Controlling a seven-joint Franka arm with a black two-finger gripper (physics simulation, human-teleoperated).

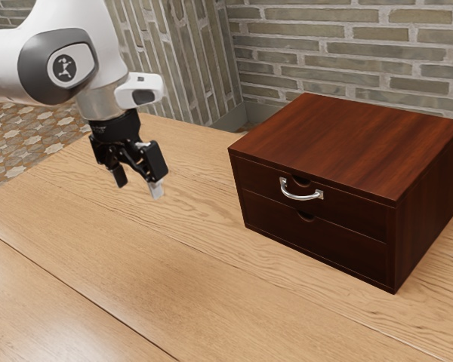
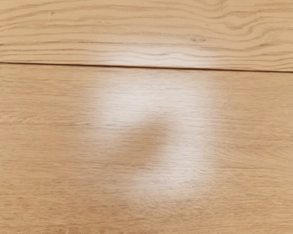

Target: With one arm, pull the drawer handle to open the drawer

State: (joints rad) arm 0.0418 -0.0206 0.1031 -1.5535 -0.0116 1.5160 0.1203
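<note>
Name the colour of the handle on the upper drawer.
The handle is silver; the exterior view shows it best.

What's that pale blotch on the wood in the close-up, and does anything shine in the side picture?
Wrist view: soft glare on the table, with a dim shadow-like smudge inside it. Exterior view: the metal handle glints, and the cabinet top carries a faint sheen.

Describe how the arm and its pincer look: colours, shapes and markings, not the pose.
The white, glossy, rounded arm carries a dark grey joint cap with a white round emblem. Below a silvery wrist ring sits a white rounded block with a dark window. The black two-finger pincer is angular, and one of its fingers ends in a pale grey tip.
</note>
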